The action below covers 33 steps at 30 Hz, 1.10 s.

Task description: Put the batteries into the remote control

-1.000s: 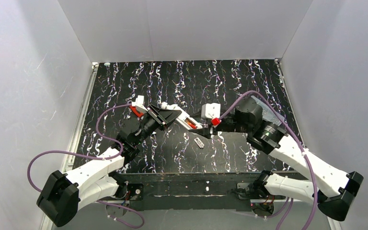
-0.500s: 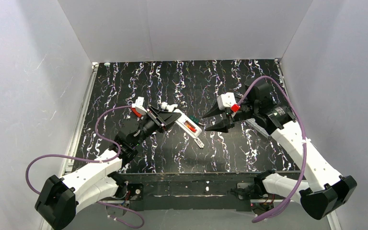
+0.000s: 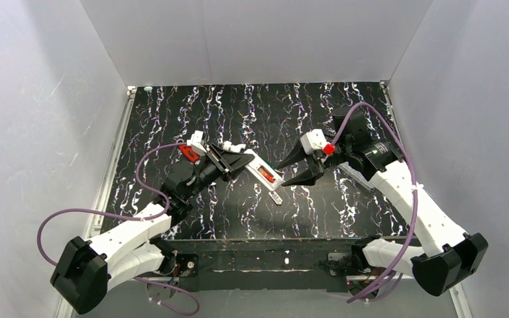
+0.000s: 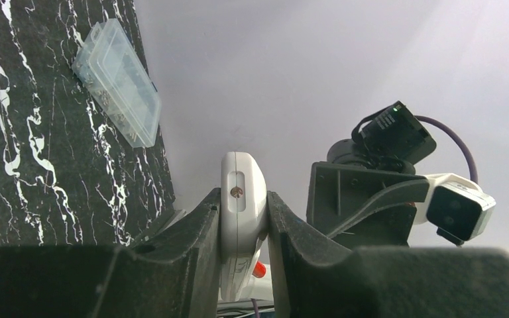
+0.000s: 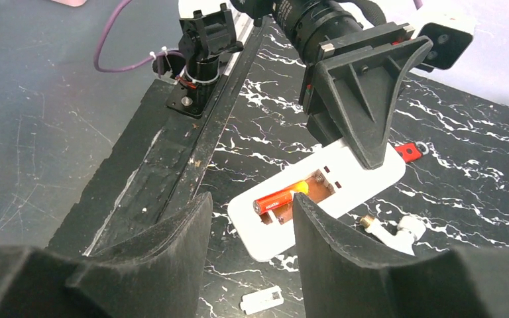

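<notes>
Looking down from the top view, the left tool gripped the remote control by one end and held it tilted above the table, battery bay upward. A second before, the right tool had been down at the bay. It had since drawn back and hovered just beside the free end of the remote control, jaws partly spread with nothing between them. A red-orange battery showed in the bay. The small cover plate lay on the table just below.

From the left wrist, the fingers pinched the remote control on both sides. The clear box lay well apart on the table.

From the right wrist, between the right tool's parted fingers, one battery lay in the open bay of the remote control. The slot beside it looked empty, though the left tool hid part of that end, so I could not be sure. The cover plate lay nearby.

The withdrawal suggested that one battery had just been seated. A second probably remained to be fetched, and the left tool's steady hold would be needed for that.
</notes>
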Each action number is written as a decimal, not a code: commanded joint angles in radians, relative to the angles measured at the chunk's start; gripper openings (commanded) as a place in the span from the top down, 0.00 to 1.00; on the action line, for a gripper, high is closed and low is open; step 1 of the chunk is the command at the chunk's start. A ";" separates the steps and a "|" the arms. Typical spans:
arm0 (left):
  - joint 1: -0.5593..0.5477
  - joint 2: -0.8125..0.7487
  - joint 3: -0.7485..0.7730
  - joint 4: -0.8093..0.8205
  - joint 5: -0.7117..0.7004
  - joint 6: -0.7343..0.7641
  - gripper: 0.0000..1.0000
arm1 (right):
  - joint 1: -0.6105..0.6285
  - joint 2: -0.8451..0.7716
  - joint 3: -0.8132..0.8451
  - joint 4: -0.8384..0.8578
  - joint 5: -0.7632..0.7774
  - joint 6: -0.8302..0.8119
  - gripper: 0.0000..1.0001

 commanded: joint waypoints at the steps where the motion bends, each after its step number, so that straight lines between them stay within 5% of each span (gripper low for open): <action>1: -0.004 -0.008 0.054 0.113 0.034 -0.009 1.00 | -0.003 0.031 -0.003 0.015 -0.036 -0.026 0.44; 33: -0.004 -0.028 0.039 0.100 0.026 -0.003 1.00 | 0.029 0.202 0.112 -0.207 -0.082 -0.212 0.50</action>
